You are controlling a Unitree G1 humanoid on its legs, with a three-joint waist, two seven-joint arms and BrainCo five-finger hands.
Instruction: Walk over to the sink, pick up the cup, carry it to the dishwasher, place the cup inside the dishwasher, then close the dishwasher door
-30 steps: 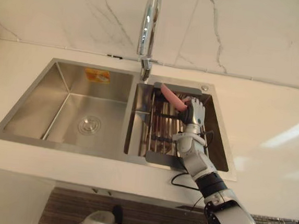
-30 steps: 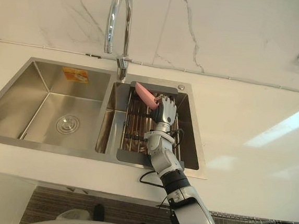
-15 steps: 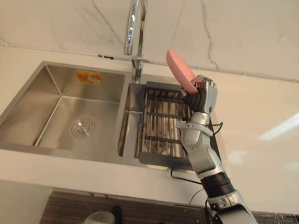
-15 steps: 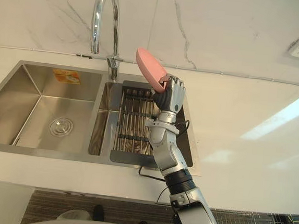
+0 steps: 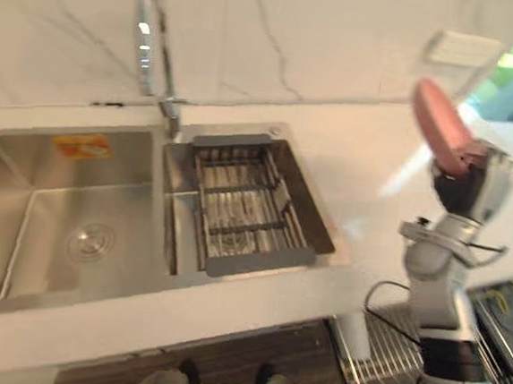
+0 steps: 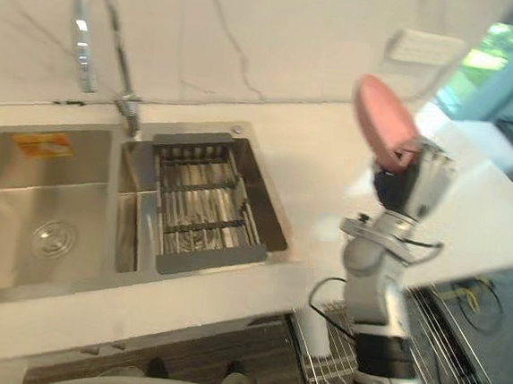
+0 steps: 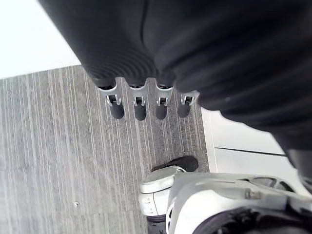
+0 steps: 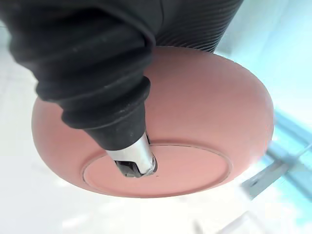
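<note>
In the left eye view you see your right hand [image 5: 473, 182] raised over the counter [image 5: 356, 178], well to the right of the sink [image 5: 1, 179], with its fingers curled on the lower edge of a pink bowl [image 5: 439, 125]. The bowl stands on edge above the hand, clear of the counter. The tap [image 5: 149, 48] rises behind the sink, and a drain rack [image 5: 246, 211] sits in the right basin. The right eye view gives you the same grip from slightly to one side. It also shows more of the wire rack [image 6: 446, 339] low on the right, below the counter's edge, and the wall socket [image 6: 422, 47] behind the bowl. In the left wrist view your left hand [image 7: 141, 63] hangs over a wood-grain floor [image 7: 48, 156] with its fingers [image 7: 139, 108] straight and side by side, holding nothing. The right wrist view puts you right against the bowl's underside. The thumb [image 8: 130, 158] presses on the flat base ring, and the rounded wall of the bowl runs on behind the hand's dark cover. The fingers on the far side are hidden in this view, so read their curl from the head views.
</note>
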